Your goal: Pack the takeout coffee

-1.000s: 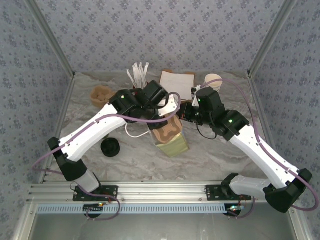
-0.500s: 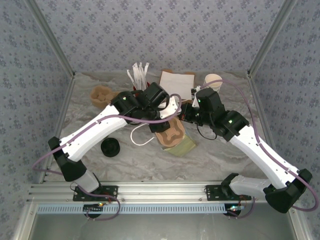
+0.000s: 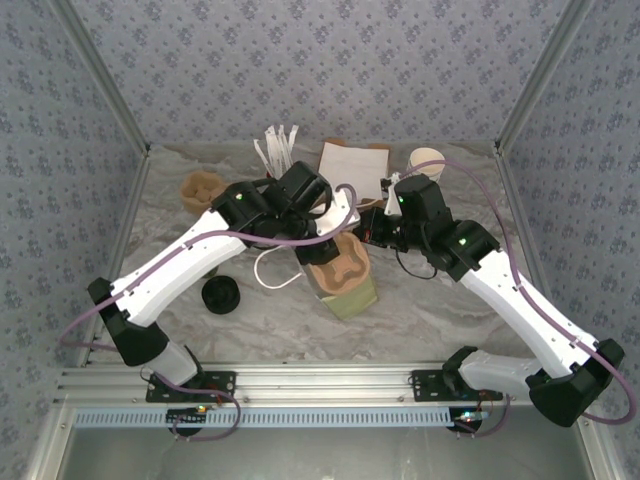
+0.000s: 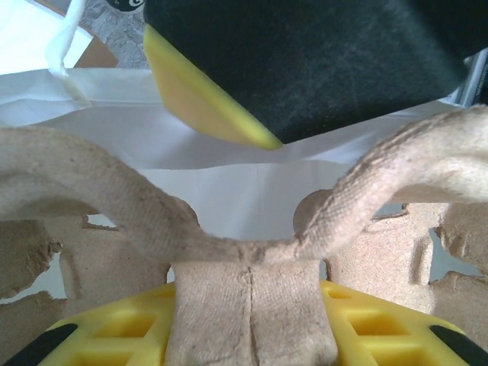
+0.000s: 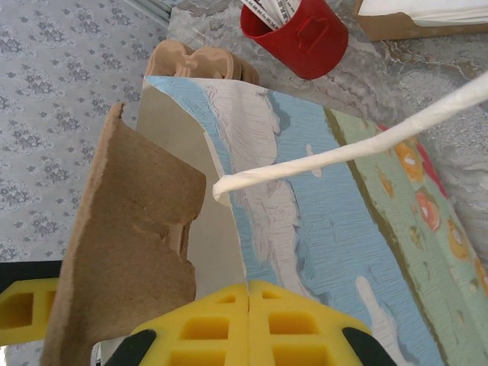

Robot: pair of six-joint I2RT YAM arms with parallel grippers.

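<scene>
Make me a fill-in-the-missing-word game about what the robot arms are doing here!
1. The holder of white sticks is coloured ___.
2. The brown cup carrier is pinched by the gripper of the ___ arm.
3. The round lid lying on the table is coloured ___.
4. The right gripper pinches the rim of the paper ___.

Missing words: red, left, black, bag.

bright, even light; wrist close-ups seemingly soft.
</scene>
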